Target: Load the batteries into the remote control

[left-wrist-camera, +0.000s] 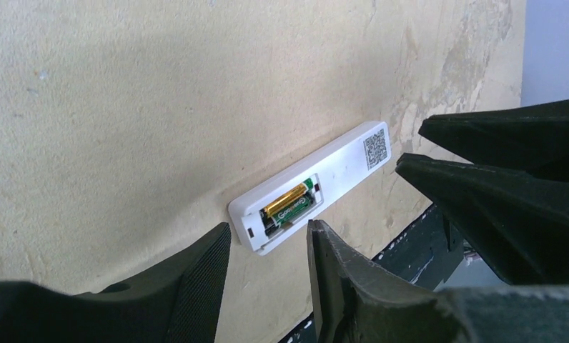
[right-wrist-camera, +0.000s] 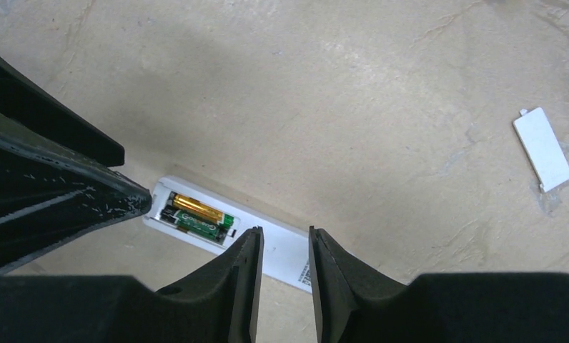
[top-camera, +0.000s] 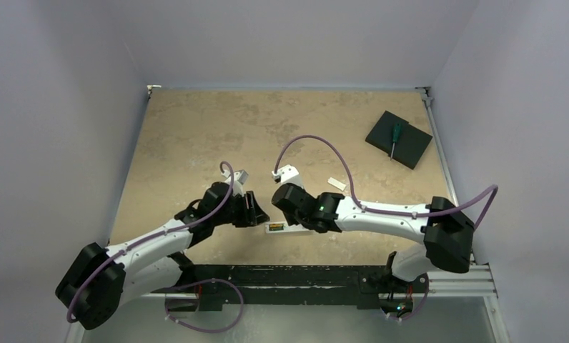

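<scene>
Remote [left-wrist-camera: 317, 182]: back up on the counter [left-wrist-camera: 124, 107].
Batteries [left-wrist-camera: 289, 204]: both inside the remote.
Left gripper [left-wrist-camera: 267, 236]: released, at the remote's end.
Right gripper [right-wrist-camera: 285, 239]: released, over the remote.

counter [top-camera: 196, 143]: tan, mottled, walled on three sides
remote control [top-camera: 276, 228]: small white bar, flat near the front edge
left end effector [top-camera: 259, 213]: low, just left of the remote control
right end effector [top-camera: 287, 207]: just beyond the remote control's right part, jaws not discernible
black pad [top-camera: 410, 146]: far right, green-handled screwdriver [top-camera: 394, 139] lying on it
white strip [top-camera: 337, 184]: flat, apart from everything
</scene>
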You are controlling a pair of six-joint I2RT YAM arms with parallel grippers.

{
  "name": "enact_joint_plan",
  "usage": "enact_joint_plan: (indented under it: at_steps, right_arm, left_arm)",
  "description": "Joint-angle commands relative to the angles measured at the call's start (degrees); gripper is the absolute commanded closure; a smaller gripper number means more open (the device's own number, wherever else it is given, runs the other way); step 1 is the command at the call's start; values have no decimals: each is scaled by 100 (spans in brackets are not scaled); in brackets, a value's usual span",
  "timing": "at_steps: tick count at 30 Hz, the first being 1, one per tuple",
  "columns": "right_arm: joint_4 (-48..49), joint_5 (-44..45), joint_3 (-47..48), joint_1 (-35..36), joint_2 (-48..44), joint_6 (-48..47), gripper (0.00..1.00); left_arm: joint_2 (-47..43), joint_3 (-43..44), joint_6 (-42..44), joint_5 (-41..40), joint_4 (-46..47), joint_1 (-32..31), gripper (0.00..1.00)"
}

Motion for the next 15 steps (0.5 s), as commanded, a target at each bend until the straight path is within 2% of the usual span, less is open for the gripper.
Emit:
enact_joint_plan:
  at_steps: [1,5,15]
  right_arm:
    - [-98,-48,-273,-25,-366,30,63]
    - [-69,-242,-617,-25,-620,192,69]
    - [263,-983,-1580,-25,-1329,568,94]
  left_arm:
    - [205,418,209,-35,2,43,56]
    - [451,654,322,-25,-16,45,55]
    - [1391,1311,619,-73,104,48,54]
